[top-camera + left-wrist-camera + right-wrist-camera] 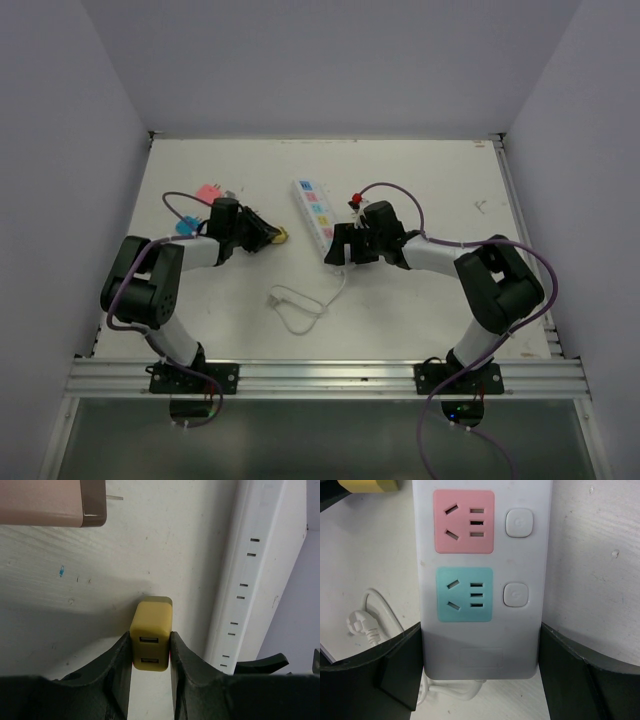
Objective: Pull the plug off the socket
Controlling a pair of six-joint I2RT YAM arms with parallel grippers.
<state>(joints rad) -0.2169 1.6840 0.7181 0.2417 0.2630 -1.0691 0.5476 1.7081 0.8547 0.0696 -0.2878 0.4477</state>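
The plug [151, 630] is a small yellow block with two USB slots facing the left wrist camera. My left gripper [151, 645] is shut on it, one finger on each side. It is out of the socket, just left of the strip over the table [281, 237]. The socket [480, 580] is a long white power strip with pastel outlet faces, lying slanted at mid table [313, 210]. My right gripper [481, 640] is shut on its near end, and both fingers [407, 665] press the strip's long sides. Its pink and teal outlets are empty.
The strip's thin white cord [300, 305] loops toward the near edge, its plug end [362, 625] lying left of the strip. A pink adapter [208, 193] and a blue one [185, 227] lie at the left. The pink one's prongs [114, 498] show.
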